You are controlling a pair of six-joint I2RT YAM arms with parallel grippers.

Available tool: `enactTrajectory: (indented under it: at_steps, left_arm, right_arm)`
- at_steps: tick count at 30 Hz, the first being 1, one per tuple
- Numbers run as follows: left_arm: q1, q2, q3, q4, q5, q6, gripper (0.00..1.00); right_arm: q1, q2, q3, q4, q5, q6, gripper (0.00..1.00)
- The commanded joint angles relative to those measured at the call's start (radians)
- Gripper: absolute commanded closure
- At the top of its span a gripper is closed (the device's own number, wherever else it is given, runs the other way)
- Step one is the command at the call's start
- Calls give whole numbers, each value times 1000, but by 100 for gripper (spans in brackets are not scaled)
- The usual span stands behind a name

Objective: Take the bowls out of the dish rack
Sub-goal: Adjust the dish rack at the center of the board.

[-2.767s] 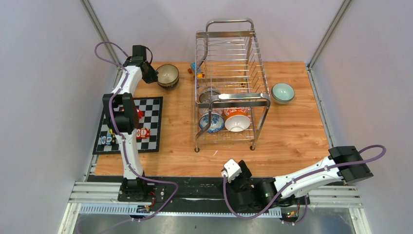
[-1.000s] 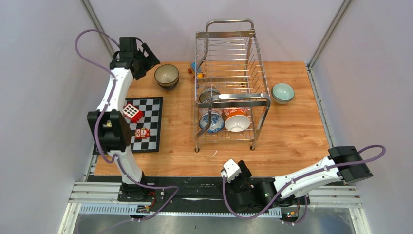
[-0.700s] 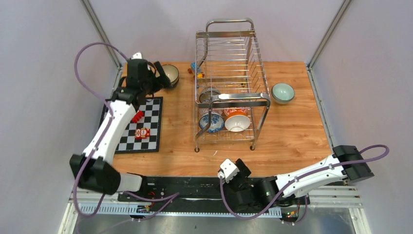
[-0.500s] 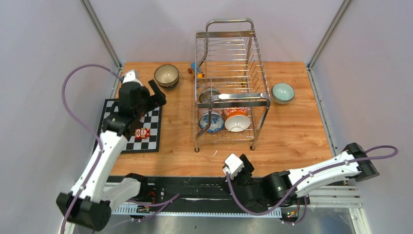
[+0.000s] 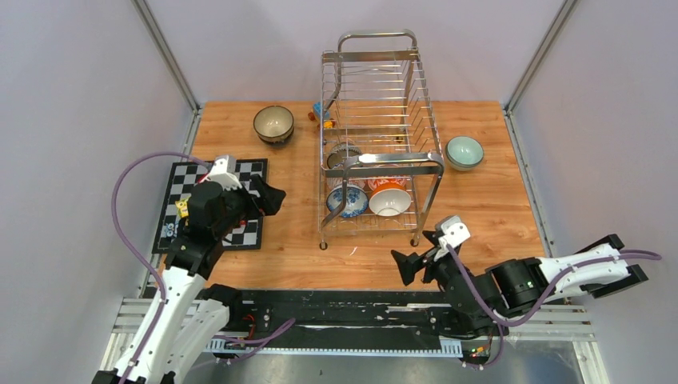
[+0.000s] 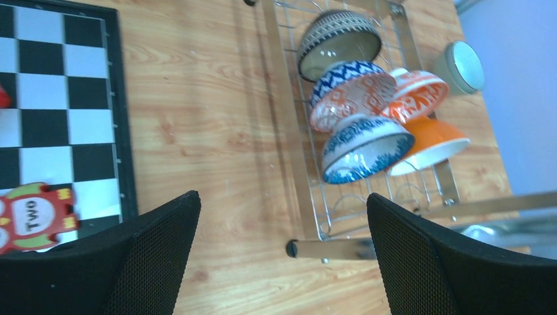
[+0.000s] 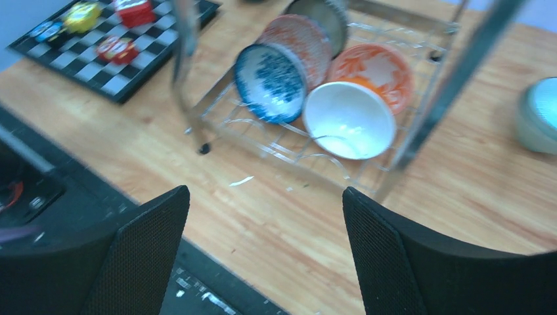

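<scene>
The chrome dish rack (image 5: 424, 164) stands mid-table. Its lower tier holds several bowls on edge: a blue-white one (image 6: 364, 147), a red patterned one (image 6: 351, 98), an orange one with a white inside (image 7: 348, 119) and a dark striped one (image 6: 338, 42). A speckled brown bowl (image 5: 273, 124) and a mint bowl (image 5: 464, 152) sit on the table outside the rack. My left gripper (image 5: 268, 196) hovers open and empty over the board's right edge, left of the rack. My right gripper (image 5: 416, 256) is open and empty just in front of the rack's near end.
A black-and-white chequered board (image 5: 180, 210) with small toy blocks lies at the left. More small toys (image 5: 321, 114) sit behind the rack. A black rail (image 5: 336, 300) runs along the near table edge under the right gripper.
The left arm swung back from the brown bowl at the far left to the board beside the rack. The right arm rose from the near rail toward the rack's front. The left gripper opened; the right stayed open.
</scene>
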Motion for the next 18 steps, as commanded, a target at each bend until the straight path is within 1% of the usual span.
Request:
enactTrajectory:
  at_steps: [1, 4, 6, 8, 10, 13, 15, 18]
  left_arm:
    - [-26, -46, -50, 93, 137, -14, 3]
    - [-53, -57, -70, 106, 127, -6, 4]
    - [-70, -60, -77, 120, 123, 6, 3]
    - [-109, -63, -86, 156, 115, 27, 2]
    - [-182, -60, -93, 202, 82, 53, 0]
    - [-279, -42, -106, 259, 8, 92, 0]
    - [-319, -40, -136, 326, -10, 99, 0]
    - [-337, -57, -198, 461, 2, 91, 0]
  right_arm:
    - [6, 7, 29, -163, 292, 88, 10]
    - [-1, 2, 30, -241, 397, 170, 10]
    - [-33, -32, 16, -246, 425, 183, 10]
    - [-90, -78, -5, -248, 423, 197, 9]
    - [-170, -128, -25, -249, 398, 199, 9]
    - [-269, -179, -37, -254, 309, 184, 9]
    - [-297, -176, -34, -252, 259, 164, 9]
    - [-298, -122, -27, -234, 220, 130, 8]
